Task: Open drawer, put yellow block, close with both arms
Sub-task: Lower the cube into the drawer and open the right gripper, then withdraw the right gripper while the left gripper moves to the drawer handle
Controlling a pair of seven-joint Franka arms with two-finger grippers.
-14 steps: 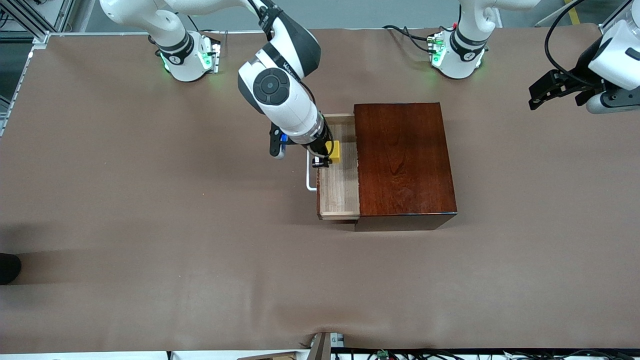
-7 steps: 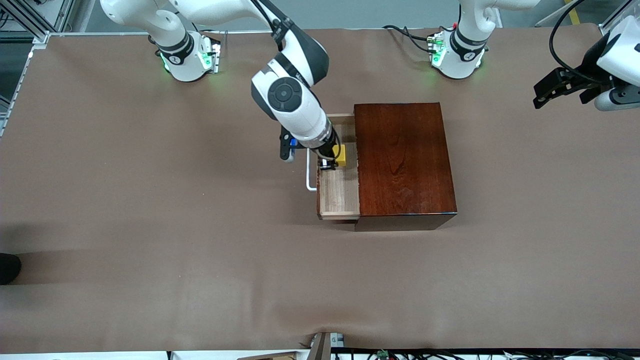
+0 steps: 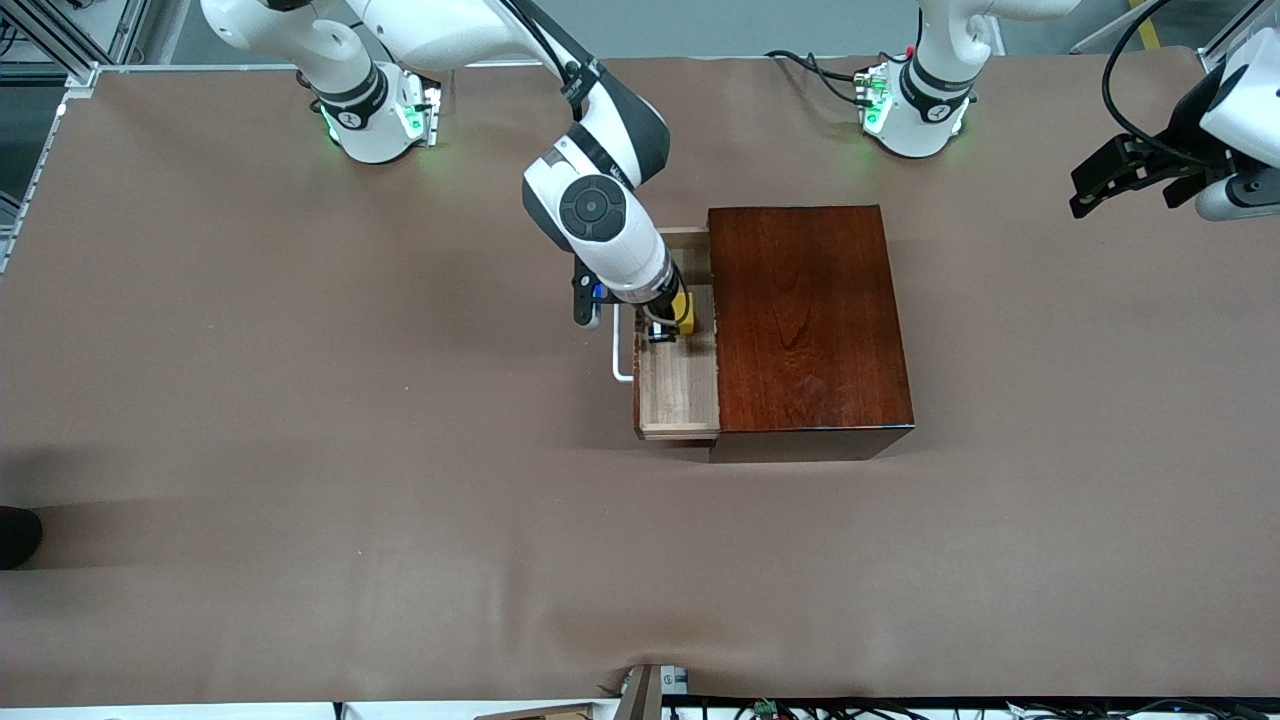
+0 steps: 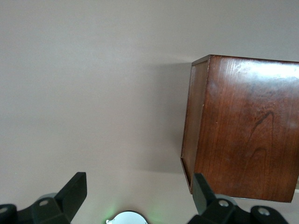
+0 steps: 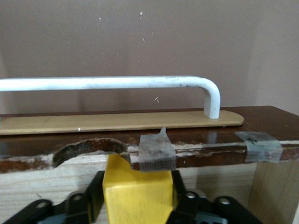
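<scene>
Where pale wood shows, yellow block (image 3: pixel 685 311) (clamped, seemingly).

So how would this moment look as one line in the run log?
drawer: open | right gripper: holding yellow block inside drawer | left gripper: open, waiting above table's end

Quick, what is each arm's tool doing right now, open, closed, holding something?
Right tool: closed on the yellow block, down inside the open drawer.
Left tool: open, holding nothing, waiting up in the air at the left arm's end of the table.
</scene>
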